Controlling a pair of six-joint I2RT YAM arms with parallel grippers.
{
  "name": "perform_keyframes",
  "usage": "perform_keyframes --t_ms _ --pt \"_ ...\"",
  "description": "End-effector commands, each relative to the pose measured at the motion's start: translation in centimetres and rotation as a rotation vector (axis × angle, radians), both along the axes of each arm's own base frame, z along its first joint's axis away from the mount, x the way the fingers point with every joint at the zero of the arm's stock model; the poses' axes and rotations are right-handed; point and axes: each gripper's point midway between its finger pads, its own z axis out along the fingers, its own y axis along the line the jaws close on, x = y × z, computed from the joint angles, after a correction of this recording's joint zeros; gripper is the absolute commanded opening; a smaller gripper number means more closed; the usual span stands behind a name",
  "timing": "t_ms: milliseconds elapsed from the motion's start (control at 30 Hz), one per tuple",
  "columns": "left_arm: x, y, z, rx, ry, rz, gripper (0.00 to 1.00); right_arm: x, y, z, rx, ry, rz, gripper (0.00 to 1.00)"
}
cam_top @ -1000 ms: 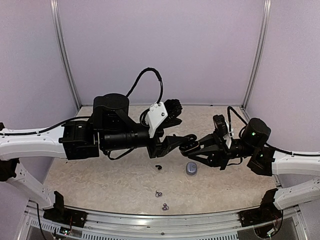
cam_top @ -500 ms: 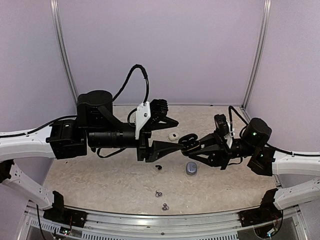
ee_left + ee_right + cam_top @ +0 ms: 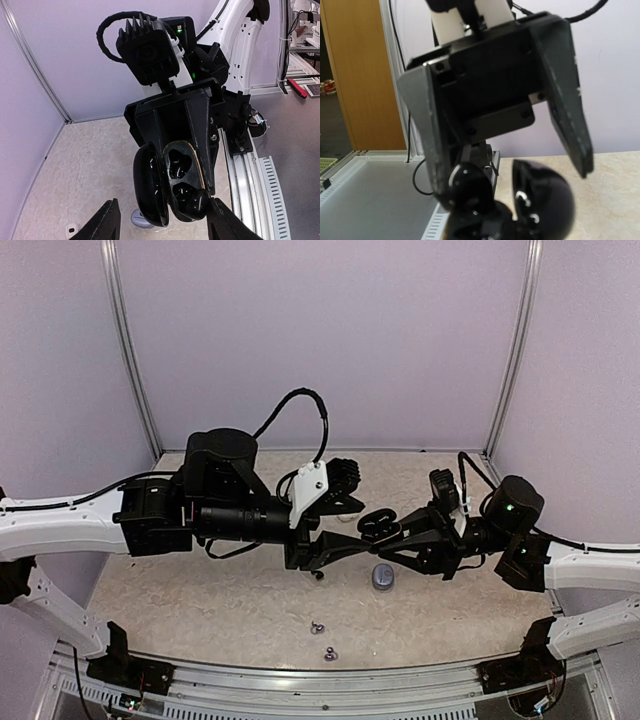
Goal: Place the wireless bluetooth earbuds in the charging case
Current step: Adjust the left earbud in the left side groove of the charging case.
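My right gripper is shut on an open black charging case and holds it above the table. In the left wrist view the case shows a black earbud in one of its two wells, its lid swung to the left. My left gripper is open and empty, its fingers either side of the case and apart from it. The right wrist view shows the left gripper facing the case. A black earbud and two silvery earbuds lie on the table.
A closed grey-blue case lies on the table below the grippers, also in the left wrist view. A small white case lies further off. Purple walls enclose the table; a metal rail runs along the near edge.
My left arm drew back to the left, then came right again, so its open fingers now reach the black case. The right gripper kept hold of the case.
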Motion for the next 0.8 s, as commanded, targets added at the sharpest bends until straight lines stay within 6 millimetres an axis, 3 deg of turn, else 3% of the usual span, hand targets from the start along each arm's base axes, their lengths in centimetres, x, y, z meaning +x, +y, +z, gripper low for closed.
perform_keyframes --t_ms 0,200,767 --pt "0.6 -0.5 1.7 -0.048 0.008 0.006 0.58 -0.8 -0.3 0.9 0.03 -0.031 0.024 0.0" --pt "0.3 -0.8 1.9 -0.079 0.049 -0.021 0.49 -0.7 -0.3 0.9 0.028 -0.036 0.024 0.0" --pt "2.1 -1.3 2.0 -0.154 0.243 -0.044 0.49 -1.4 -0.3 1.1 0.038 -0.058 0.031 0.0"
